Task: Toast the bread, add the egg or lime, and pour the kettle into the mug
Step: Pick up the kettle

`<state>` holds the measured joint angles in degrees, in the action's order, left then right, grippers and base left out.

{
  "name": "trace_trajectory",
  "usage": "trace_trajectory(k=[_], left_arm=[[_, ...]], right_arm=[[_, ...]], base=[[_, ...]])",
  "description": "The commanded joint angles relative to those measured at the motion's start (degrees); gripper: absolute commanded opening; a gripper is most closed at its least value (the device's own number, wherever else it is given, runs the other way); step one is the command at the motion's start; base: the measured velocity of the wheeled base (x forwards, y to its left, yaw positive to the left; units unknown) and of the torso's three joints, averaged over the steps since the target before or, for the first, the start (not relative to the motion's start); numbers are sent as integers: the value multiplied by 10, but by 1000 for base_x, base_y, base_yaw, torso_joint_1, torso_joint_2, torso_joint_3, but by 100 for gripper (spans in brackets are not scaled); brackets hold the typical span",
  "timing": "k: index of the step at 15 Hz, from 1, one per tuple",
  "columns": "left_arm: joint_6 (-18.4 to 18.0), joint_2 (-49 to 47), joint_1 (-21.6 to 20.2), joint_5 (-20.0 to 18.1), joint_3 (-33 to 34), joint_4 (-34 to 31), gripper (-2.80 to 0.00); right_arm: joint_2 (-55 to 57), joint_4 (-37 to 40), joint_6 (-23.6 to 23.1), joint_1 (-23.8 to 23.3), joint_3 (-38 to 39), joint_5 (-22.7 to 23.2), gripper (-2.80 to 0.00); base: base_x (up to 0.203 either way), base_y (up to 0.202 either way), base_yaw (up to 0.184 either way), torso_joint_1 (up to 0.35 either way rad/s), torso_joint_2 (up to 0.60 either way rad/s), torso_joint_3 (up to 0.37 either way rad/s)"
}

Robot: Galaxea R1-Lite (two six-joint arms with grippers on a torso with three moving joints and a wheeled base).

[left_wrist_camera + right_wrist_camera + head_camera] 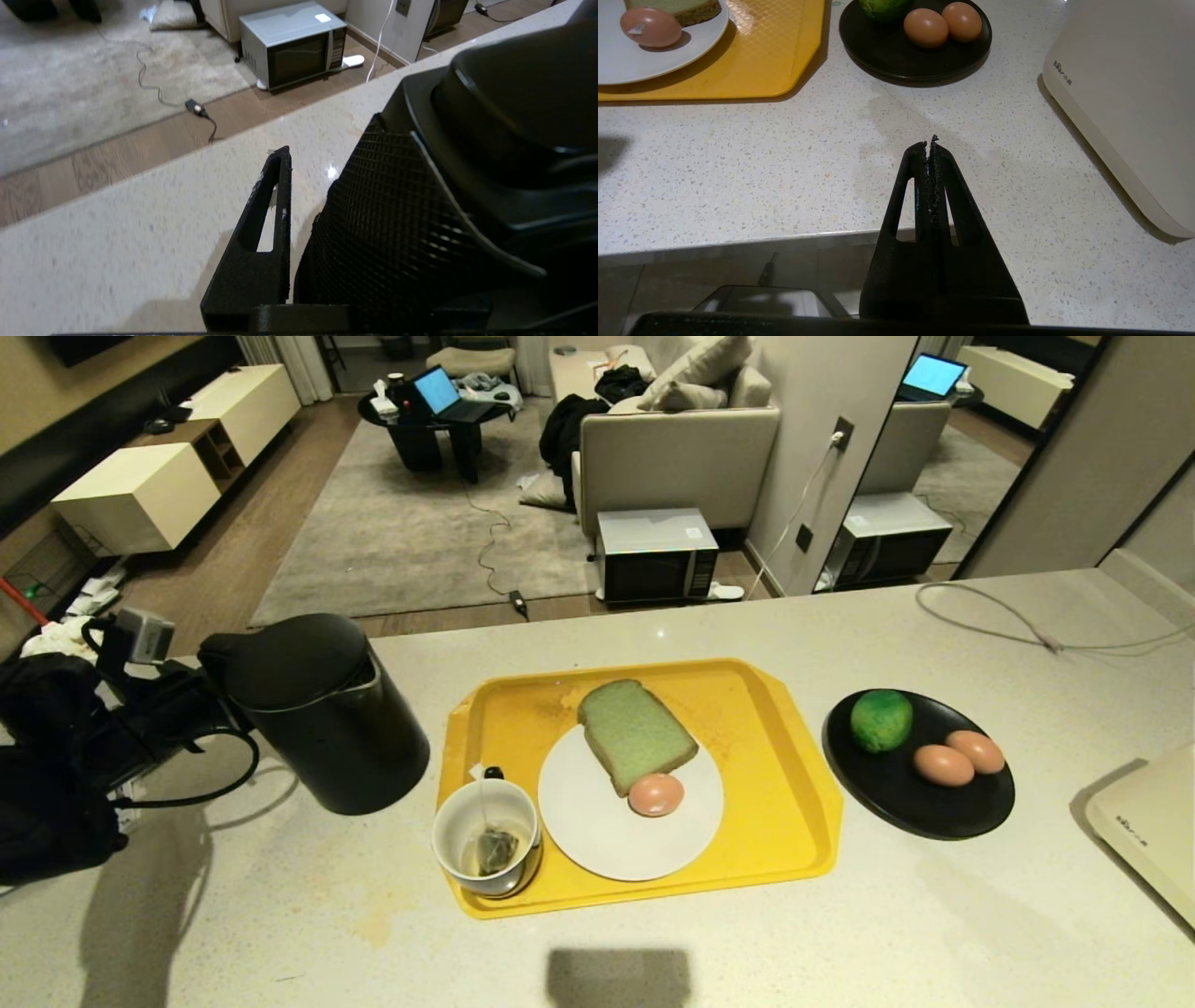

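The left claw [299, 224] sits half-closed around the kettle [317, 709] handle, apparently gripping it for pouring into the mug [486, 835] beyond; the right claw [930, 149] idles pinched shut, empty

The desk [840, 915] looks like speckled polished stone; the kettle [322, 714] is matt black plastic, the tray [784, 821] glossy yellow plastic, the egg [655, 794] smooth-shelled.
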<state>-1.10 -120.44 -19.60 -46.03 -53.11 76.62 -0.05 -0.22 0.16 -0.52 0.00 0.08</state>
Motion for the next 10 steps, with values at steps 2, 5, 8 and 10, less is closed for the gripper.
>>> trace_trajectory(k=[2, 5, 8, 10], left_arm=[[6, 34, -9, -4, 40, 10, -280], [20, 61, -17, -5, 67, 33, -280], [61, 103, -18, -7, 81, 67, -280], [67, 130, -17, -10, 84, 66, -280]], right_arm=[[0, 0, 0, 0, 1, 0, -280], [0, 0, 0, 0, 1, 0, -280], [0, 0, 0, 0, 1, 0, -280], [0, 0, 0, 0, 1, 0, -280]], base=[[0, 0, 0, 0, 0, 0], [0, 0, 0, 0, 0, 0], [0, 0, 0, 0, 0, 0], [0, 0, 0, 0, 0, 0]])
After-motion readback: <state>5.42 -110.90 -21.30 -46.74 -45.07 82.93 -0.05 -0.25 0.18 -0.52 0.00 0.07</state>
